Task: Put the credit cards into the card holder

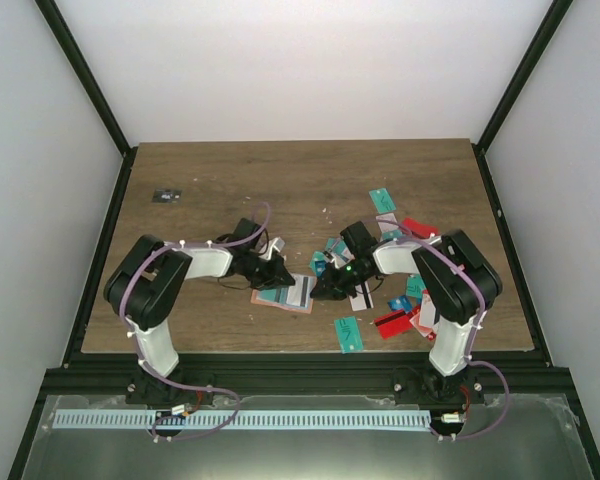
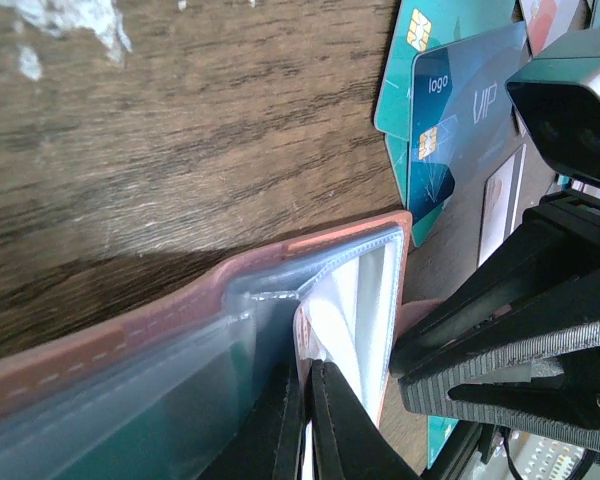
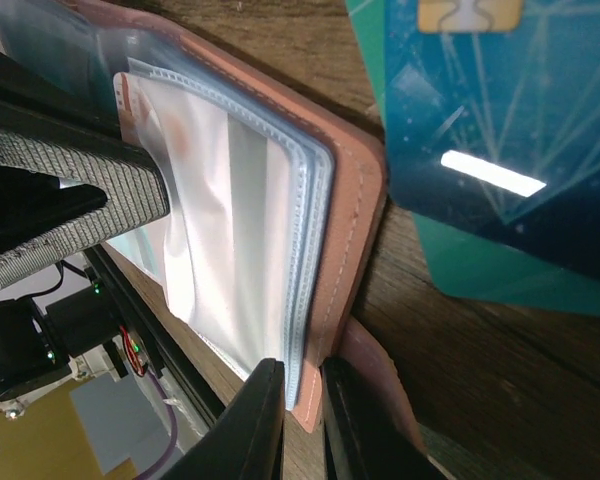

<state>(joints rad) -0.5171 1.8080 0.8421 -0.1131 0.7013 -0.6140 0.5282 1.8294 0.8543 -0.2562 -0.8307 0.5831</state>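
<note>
From above: records the card holder (image 1: 285, 293) lying open on the table (image 1: 280, 180) near the front edge, with the left hand (image 1: 270, 268) and the right hand (image 1: 325, 288) down on it from either side. Notes the credit cards (image 1: 395, 322) strewn loose to the right, none in either hand. Left wrist view: shows the left hand (image 2: 305, 400) pressed together on a clear sleeve (image 2: 355, 290) of the card holder (image 2: 130, 340), holding it up off the pocket beneath. Places the right hand (image 2: 520, 340) just beside, and a blue card (image 2: 470, 110) on the table beyond the holder's corner. Right wrist view: shows the right hand (image 3: 302, 400) narrowed to a pinch around the edge of the card holder (image 3: 355, 200), salmon cover between the fingers along with the sleeve, blue card (image 3: 500, 130) close by. Judged step: opening a pocket mouth. Advised: keep one pinch anchoring the cover, peel a single sleeve only, pull gently to avoid dragging the holder across the table, and free a hand for a card only once the mouth gapes.
</note>
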